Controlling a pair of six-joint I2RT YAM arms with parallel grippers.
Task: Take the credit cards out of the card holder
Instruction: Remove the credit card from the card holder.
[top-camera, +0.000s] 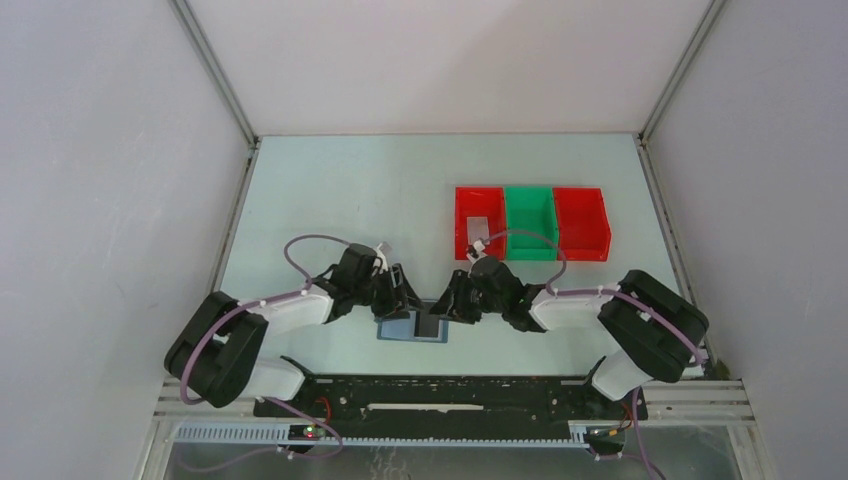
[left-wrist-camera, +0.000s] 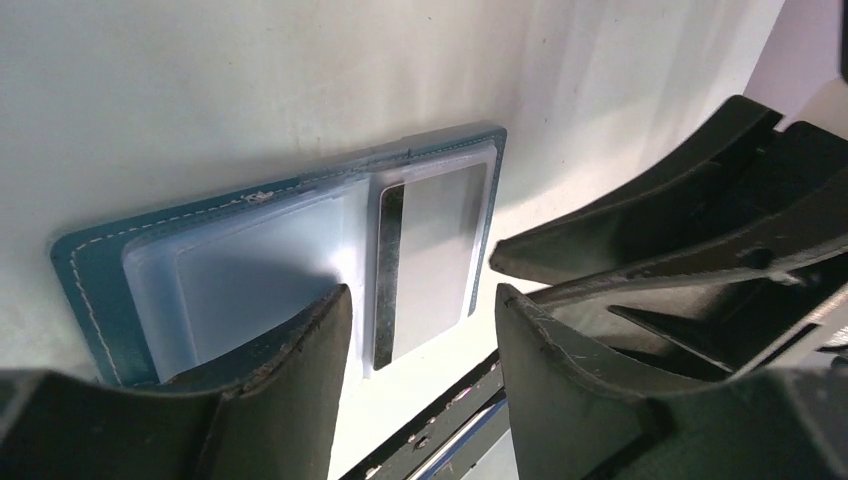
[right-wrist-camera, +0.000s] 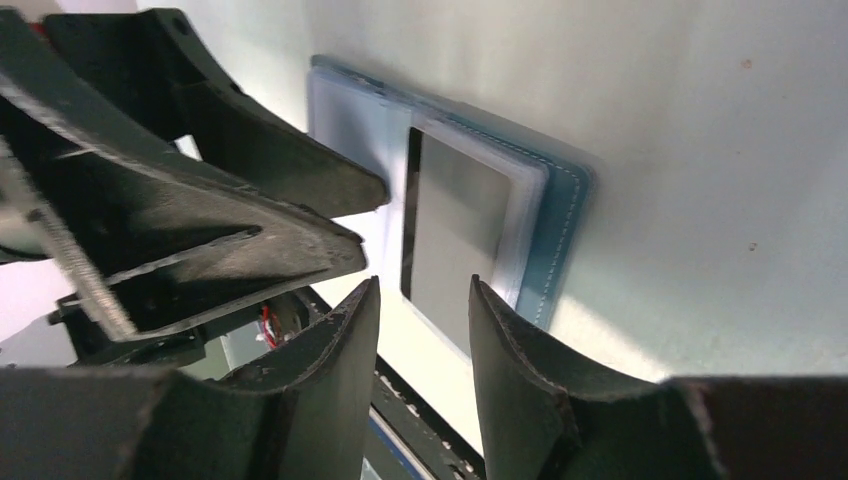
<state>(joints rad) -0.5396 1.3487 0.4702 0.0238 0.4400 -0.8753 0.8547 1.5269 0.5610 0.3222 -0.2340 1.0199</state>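
The card holder, a teal wallet, lies open and flat on the table near the front edge. A grey credit card with a dark stripe sits in its clear pocket on the right half and sticks out a little toward the near edge. My left gripper hovers open just over that card's near end, with nothing between the fingers. My right gripper stands open over the same card from the other side, also with nothing in it. Both grippers' tips almost meet above the wallet. Another grey card lies in the left red bin.
Three bins stand in a row at the back right: red, green and red. The black base rail runs along the table's near edge just in front of the wallet. Grey walls close in both sides.
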